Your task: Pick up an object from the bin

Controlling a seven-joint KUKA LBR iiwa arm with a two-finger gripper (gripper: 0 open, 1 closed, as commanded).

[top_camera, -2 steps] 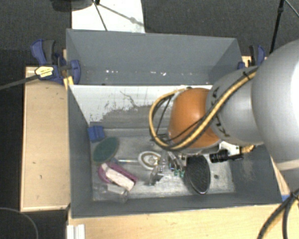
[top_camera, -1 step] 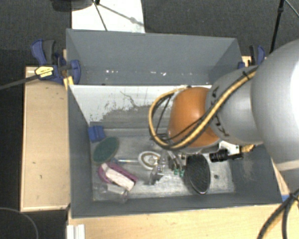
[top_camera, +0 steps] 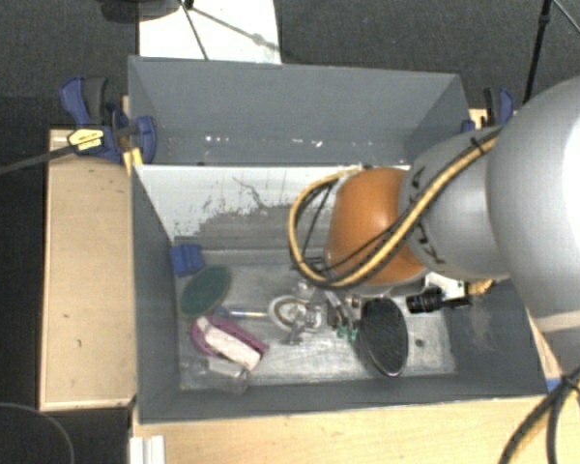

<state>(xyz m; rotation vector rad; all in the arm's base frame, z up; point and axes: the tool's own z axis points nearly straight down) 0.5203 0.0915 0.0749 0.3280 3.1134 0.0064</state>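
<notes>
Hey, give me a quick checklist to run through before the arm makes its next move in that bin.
1. Gripper down near the middle of the bin floor: ok.
2. Thing under it identified: cannot tell; the orange cover hides much.
3. Room on its right: not ok; the black oval thing lies close.
4. Room on its left: ok; the green disc and the pink-and-white thing lie apart from it.
5. Cables clear of the bin's things: ok.
</notes>
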